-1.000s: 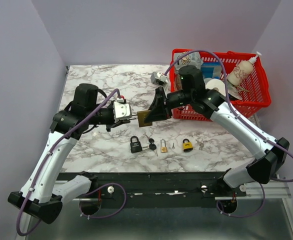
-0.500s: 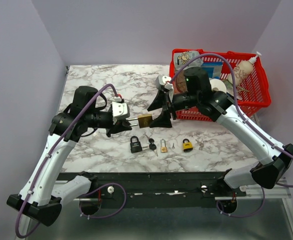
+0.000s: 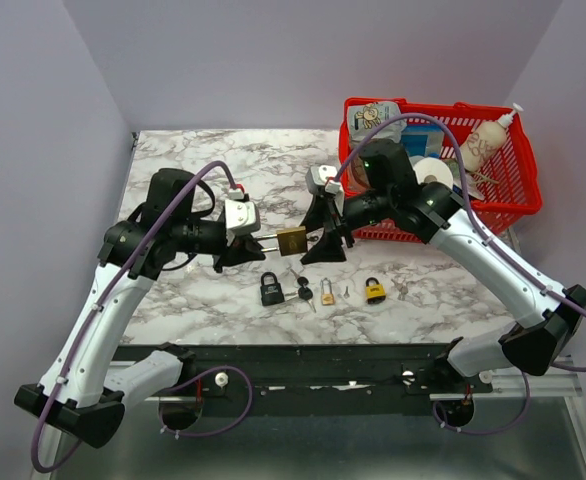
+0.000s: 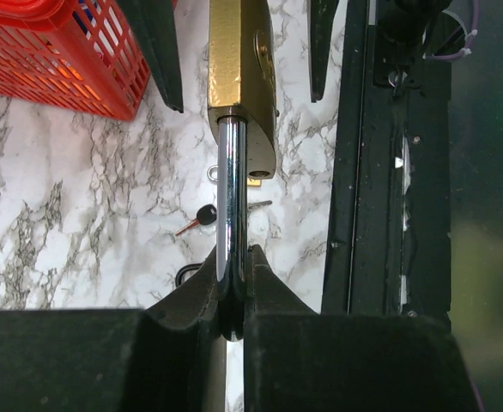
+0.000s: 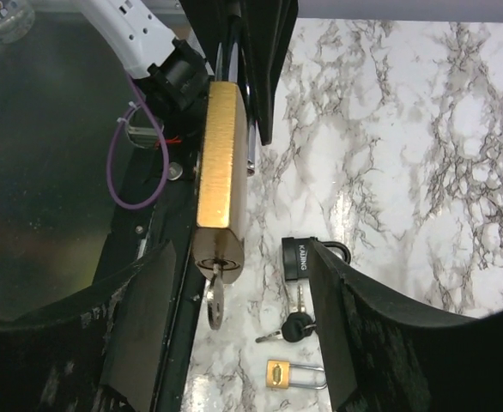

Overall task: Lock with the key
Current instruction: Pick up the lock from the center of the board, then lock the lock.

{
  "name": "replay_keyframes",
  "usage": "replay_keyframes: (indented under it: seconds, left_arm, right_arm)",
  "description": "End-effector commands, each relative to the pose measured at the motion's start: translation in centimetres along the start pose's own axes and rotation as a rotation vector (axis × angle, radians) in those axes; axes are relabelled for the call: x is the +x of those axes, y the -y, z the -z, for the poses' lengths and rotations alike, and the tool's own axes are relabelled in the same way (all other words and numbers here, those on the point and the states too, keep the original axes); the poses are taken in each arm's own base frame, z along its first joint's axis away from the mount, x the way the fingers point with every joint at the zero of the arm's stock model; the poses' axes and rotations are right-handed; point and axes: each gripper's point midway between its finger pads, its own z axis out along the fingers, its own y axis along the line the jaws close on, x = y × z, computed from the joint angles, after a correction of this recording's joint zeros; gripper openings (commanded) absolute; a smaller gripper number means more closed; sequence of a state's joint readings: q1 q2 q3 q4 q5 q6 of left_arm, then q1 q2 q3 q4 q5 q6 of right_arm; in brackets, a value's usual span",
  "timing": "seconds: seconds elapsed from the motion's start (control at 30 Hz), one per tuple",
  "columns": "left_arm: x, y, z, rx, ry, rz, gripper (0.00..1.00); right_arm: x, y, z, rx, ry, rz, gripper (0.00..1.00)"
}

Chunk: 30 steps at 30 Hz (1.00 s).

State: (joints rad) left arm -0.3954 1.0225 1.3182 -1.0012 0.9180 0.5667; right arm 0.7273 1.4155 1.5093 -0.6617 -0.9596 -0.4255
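A large brass padlock (image 3: 291, 240) hangs level above the marble table. My left gripper (image 3: 257, 241) is shut on its steel shackle (image 4: 231, 197); the brass body (image 4: 239, 69) sticks out beyond the left gripper (image 4: 233, 262). A silver key (image 5: 215, 300) sits in the keyhole at the body's (image 5: 220, 154) far end. My right gripper (image 3: 319, 234) is open. Its two fingers stand either side of that key end without touching, as the right wrist view shows around the right gripper (image 5: 239, 257).
On the table under the lock lie a black padlock (image 3: 271, 290) with black-headed keys (image 3: 301, 291), a small brass padlock (image 3: 327, 292) and a yellow padlock (image 3: 375, 291). A red basket (image 3: 518, 205) full of items stands at the back right.
My right gripper has let go of the brass padlock's end, opened wide and drawn back a little, then come in again around the key. The left gripper still holds the shackle.
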Motion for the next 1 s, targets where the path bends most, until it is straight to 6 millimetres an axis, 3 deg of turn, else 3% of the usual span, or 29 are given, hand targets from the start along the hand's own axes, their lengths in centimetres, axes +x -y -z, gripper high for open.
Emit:
replay_keyframes:
  seconds: [0.0, 0.17, 0.27, 0.3, 0.47, 0.67, 0.97]
  left_arm:
    - [-3.3, 0.3, 0.0, 0.033, 0.1, -0.055, 0.0]
    - [-3.4, 0.4, -0.3, 0.036, 0.104, -0.048, 0.0]
    - [-3.4, 0.5, -0.6, 0.041, 0.107, -0.04, 0.0]
    - [-3.4, 0.6, -0.7, 0.044, 0.109, -0.029, 0.0]
    - [-3.3, 0.9, -1.2, 0.064, 0.092, -0.002, 0.0]
    - [-3.5, 0.7, -1.7, 0.06, 0.098, 0.019, 0.0]
    - [-4.4, 0.7, -3.2, 0.057, 0.181, 0.007, 0.0]
  right_arm:
    - [-0.8, -0.7, -0.2, -0.036, 0.011, 0.044, 0.64]
    - [-1.0, -0.8, -0.6, -0.036, 0.015, 0.051, 0.5]
    - [-0.7, -0.8, -1.0, -0.037, 0.005, 0.056, 0.37]
    - [-0.7, -0.8, -1.2, -0.033, 0.002, 0.059, 0.28]
    - [-1.1, -0.4, -1.4, -0.013, 0.01, 0.076, 0.01]
    - [-1.4, -0.7, -1.5, -0.018, 0.017, 0.081, 0.01]
    - [-3.0, -3.5, -2.5, -0.132, 0.083, 0.029, 0.01]
